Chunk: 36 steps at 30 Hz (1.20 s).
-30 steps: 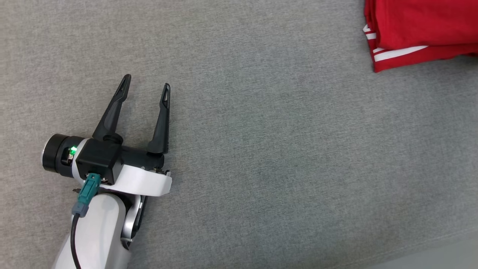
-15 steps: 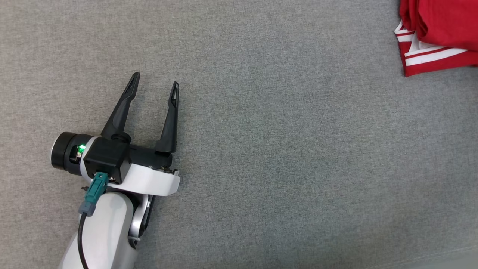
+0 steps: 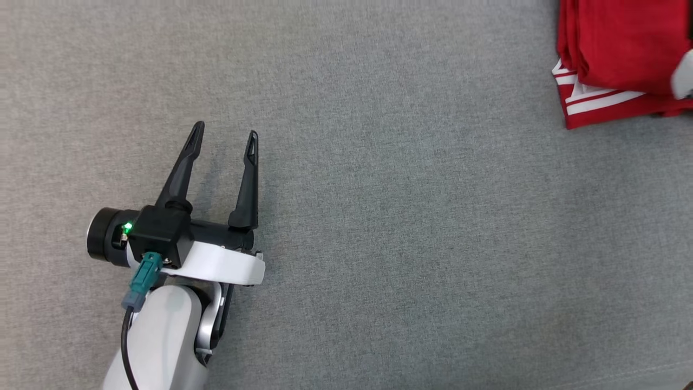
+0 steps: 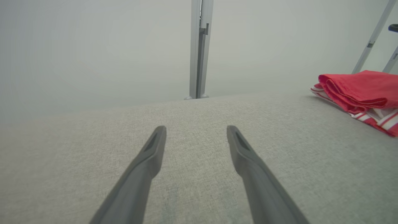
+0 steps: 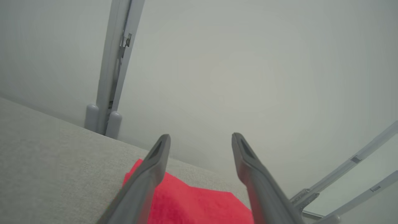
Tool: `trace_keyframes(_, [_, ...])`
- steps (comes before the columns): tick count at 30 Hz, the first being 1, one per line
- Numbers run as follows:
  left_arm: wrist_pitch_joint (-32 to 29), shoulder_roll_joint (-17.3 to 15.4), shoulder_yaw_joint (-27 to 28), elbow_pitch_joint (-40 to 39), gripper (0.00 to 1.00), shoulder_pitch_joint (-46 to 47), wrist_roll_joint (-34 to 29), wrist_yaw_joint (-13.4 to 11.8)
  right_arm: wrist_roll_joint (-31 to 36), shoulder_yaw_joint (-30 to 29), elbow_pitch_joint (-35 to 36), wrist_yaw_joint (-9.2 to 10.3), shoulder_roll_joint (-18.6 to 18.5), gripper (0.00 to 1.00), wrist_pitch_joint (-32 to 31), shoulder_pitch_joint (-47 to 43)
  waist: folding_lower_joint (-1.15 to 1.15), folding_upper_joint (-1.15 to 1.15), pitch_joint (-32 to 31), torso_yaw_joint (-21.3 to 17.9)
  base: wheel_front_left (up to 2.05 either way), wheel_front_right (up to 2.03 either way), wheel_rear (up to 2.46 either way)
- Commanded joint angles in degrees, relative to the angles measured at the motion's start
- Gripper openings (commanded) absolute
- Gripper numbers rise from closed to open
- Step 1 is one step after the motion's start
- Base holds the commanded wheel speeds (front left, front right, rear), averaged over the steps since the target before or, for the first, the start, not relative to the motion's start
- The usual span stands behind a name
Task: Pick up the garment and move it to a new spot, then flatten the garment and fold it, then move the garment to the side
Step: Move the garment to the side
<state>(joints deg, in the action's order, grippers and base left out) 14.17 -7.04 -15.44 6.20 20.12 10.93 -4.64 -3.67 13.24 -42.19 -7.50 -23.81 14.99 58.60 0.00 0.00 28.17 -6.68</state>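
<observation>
The garment (image 3: 622, 49) is red with white stripes and lies folded at the far right of the grey cloth table (image 3: 406, 216). My left gripper (image 3: 226, 130) hovers open and empty over bare cloth at the lower left, far from it. From the left wrist view the garment (image 4: 360, 87) is a folded stack to the right of that open gripper (image 4: 196, 129). My right gripper (image 5: 201, 136) is open just above the garment (image 5: 199, 202), with nothing between its fingers. A pale piece of arm (image 3: 683, 78) overlaps the garment's right edge.
A grey upright post (image 4: 199, 46) stands behind the table's far edge against a pale wall. Slanted metal rods (image 4: 373, 34) rise behind the garment. Bare grey cloth stretches between my left gripper and the garment.
The head camera has shifted, so the whole picture slid. My right gripper went from shut to open, and a pale piece of arm now shows at the garment's right edge.
</observation>
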Motion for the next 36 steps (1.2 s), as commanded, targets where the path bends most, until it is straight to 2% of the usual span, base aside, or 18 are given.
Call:
trace_keyframes(1, [0.3, -0.07, 0.39, 0.36, 1.0, -0.84, 0.61, -0.46, -0.73, -0.42, 1.4, 0.01, 1.31, 1.0, 0.24, -1.86, 0.0, 0.0, -1.56, 0.58, 0.0, 0.0, 0.0])
trace_keyframes(9, [0.87, 1.49, 1.81, 2.65, 1.0, -2.8, 3.42, -1.23, -3.7, 0.38, 11.86, 0.01, 7.44, 1.0, 0.26, -11.86, 0.0, 0.0, -6.93, 2.71, 0.0, 0.0, 0.0])
trace_keyframes(15, [1.02, 2.8, 2.65, 3.65, 1.0, -4.28, 5.44, -1.59, -5.75, 1.72, 15.1, 0.01, 10.66, 1.0, 0.25, -19.3, 0.0, 0.0, -10.57, 4.84, 0.0, 0.0, 0.0])
trace_keyframes(21, [1.02, 3.4, 4.56, 1.69, 1.0, -5.34, 6.28, -0.71, -6.4, 1.27, 18.42, 0.01, 14.05, 1.0, 0.25, -25.9, 0.0, 0.0, -12.93, 5.85, 0.0, 0.0, 0.0])
trace_keyframes(30, [1.02, 3.97, 7.03, 0.63, 1.0, -9.05, 7.5, 1.15, -5.88, -2.41, 27.47, 0.01, 17.11, 1.0, 0.25, -37.21, 0.0, 0.0, -17.11, 6.39, 0.0, 0.0, 0.0])
trace_keyframes(36, [1.02, 4.01, 7.83, 0.11, 1.0, -12.24, 6.16, 2.46, -5.17, -4.72, 31.79, 0.01, 17.67, 1.0, 0.25, -44.12, 0.0, 0.0, -20.79, 6.68, 0.0, 0.0, 0.0])
